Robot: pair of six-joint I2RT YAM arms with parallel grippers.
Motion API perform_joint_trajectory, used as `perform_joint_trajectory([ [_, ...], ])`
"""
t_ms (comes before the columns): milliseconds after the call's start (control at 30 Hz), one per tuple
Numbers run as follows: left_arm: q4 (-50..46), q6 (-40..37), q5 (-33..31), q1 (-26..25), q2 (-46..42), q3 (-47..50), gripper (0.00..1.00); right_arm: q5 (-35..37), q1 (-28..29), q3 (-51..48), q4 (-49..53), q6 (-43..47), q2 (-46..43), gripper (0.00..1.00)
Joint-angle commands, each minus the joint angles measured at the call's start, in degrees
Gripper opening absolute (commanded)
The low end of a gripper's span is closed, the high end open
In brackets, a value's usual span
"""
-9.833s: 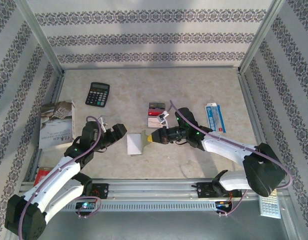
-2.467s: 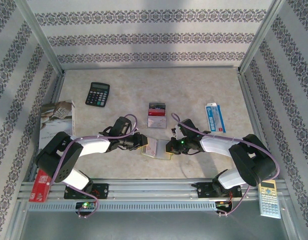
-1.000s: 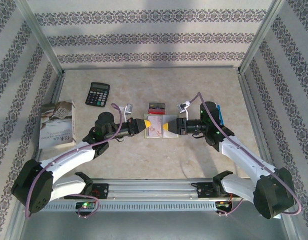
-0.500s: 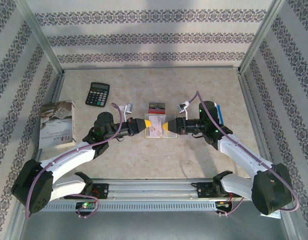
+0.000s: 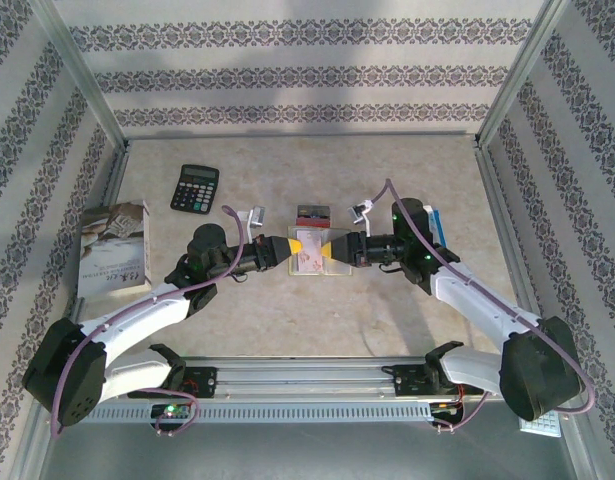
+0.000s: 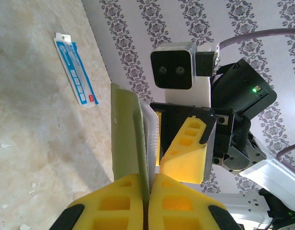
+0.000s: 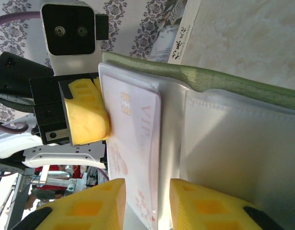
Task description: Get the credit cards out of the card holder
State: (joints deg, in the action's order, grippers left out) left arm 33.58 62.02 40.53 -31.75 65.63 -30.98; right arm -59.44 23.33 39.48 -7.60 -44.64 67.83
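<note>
Progress: your L claw [image 5: 295, 246] is shut tight on card holder [image 5: 314, 263], held btwn both claws. R claw [image 5: 333, 247] half-open round pinkish card [image 7: 137, 139], not out yet. Other credit cards [image 5: 312, 213] lie beyond, done.

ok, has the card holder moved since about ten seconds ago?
Yes. The card holder is now farther right of the calculator and nearer the back wall.

Card holder [image 7: 233, 86], right part past frame edge

Robot lab test booth, wallpapered panels [image 5: 287, 80], aluminium frame posts [image 5: 82, 75], metal mounting rail [image 5: 307, 376]
</note>
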Motion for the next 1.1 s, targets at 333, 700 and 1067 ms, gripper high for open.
perform_joint_trajectory([
  [333,5.55,0.47,1.39,0.46,-0.19,-0.09,0.00,0.36,1.65,2.32,-1.11,1.50,0.87,0.30],
  [700,4.65,0.21,1.39,0.45,0.03,-0.32,0.00,-0.19,0.92,1.21,-1.37,1.41,-0.73,0.22],
  [1067,3.97,-0.06,1.09,0.40,0.35,-0.30,0.00,0.20,0.19,0.33,-1.37,1.80,-1.34,0.10],
])
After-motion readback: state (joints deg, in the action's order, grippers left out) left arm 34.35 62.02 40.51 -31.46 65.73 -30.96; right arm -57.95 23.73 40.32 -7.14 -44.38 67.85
